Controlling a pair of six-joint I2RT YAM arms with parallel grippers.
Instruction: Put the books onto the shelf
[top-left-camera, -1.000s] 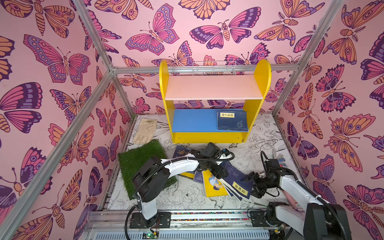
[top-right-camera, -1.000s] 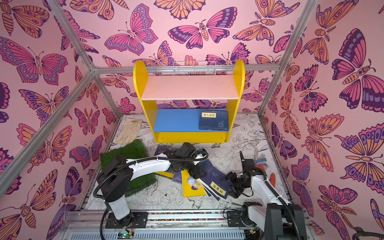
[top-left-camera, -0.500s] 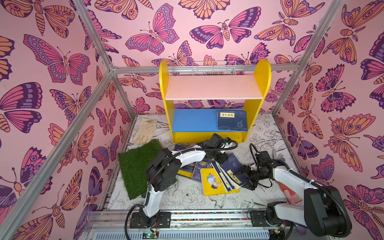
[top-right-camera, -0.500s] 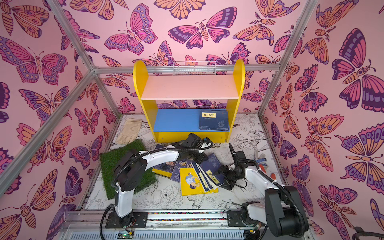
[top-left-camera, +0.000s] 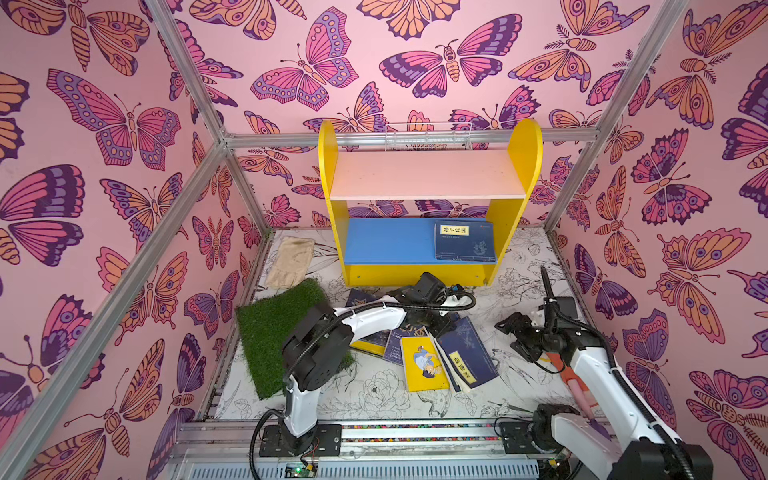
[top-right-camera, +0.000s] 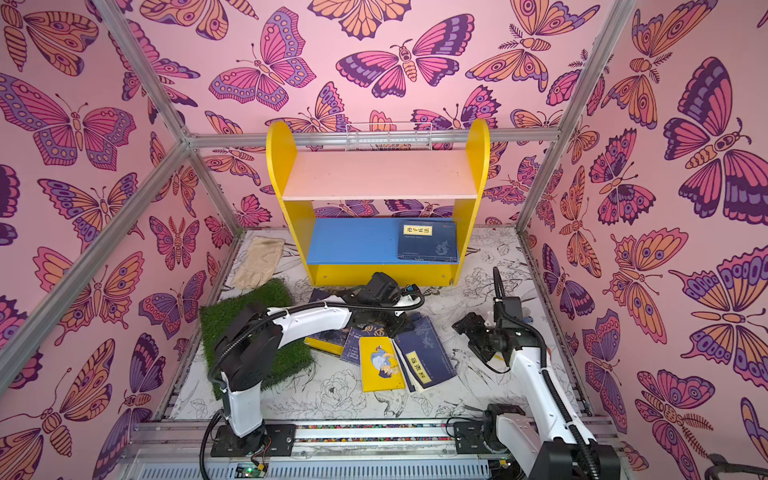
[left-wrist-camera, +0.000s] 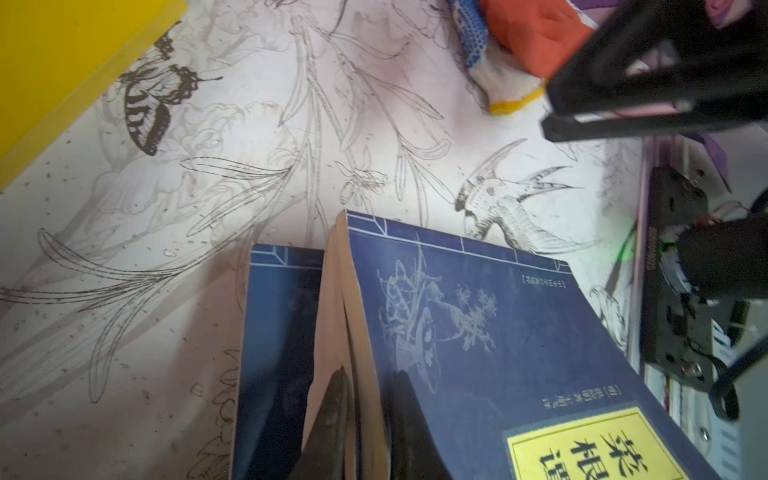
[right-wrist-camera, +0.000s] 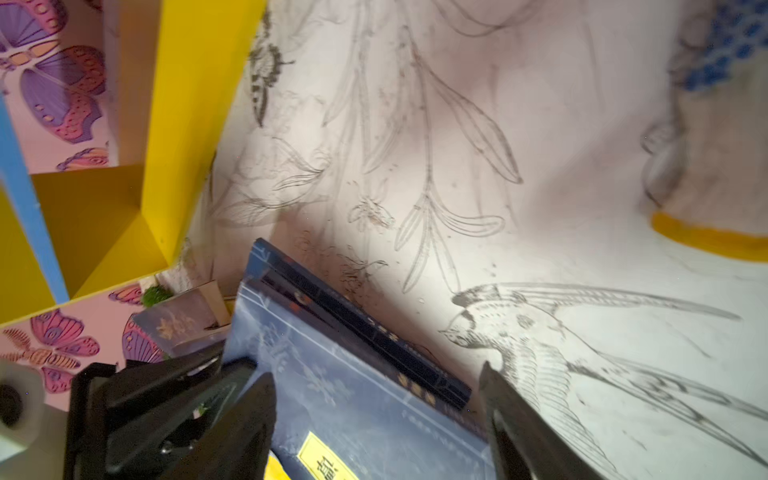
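Note:
Several books lie in a loose pile on the floor mat in front of the shelf (top-left-camera: 428, 174): a yellow book (top-left-camera: 424, 363), a navy book with a yellow label (top-left-camera: 467, 353) and darker ones beneath. Another navy book (top-left-camera: 464, 241) lies flat on the shelf's blue lower board (top-right-camera: 353, 241). My left gripper (left-wrist-camera: 372, 374) is shut on the page edge of the navy book (left-wrist-camera: 478, 332); in a top view the left gripper (top-left-camera: 432, 322) sits at the pile's far end. The right gripper (right-wrist-camera: 376, 372) is open, fingers clear of the navy book (right-wrist-camera: 316, 353), at the pile's right (top-left-camera: 509, 332).
A green turf square (top-left-camera: 282, 332) lies left of the pile, with a beige glove (top-left-camera: 291, 259) behind it. A white wire basket (top-left-camera: 428, 137) hangs behind the shelf. An orange and white glove (left-wrist-camera: 519, 50) lies on the mat at the right. Butterfly walls close in on three sides.
The left jaws have closed on the navy book's edge. The right gripper drew up and away from the pile's right side and stays open.

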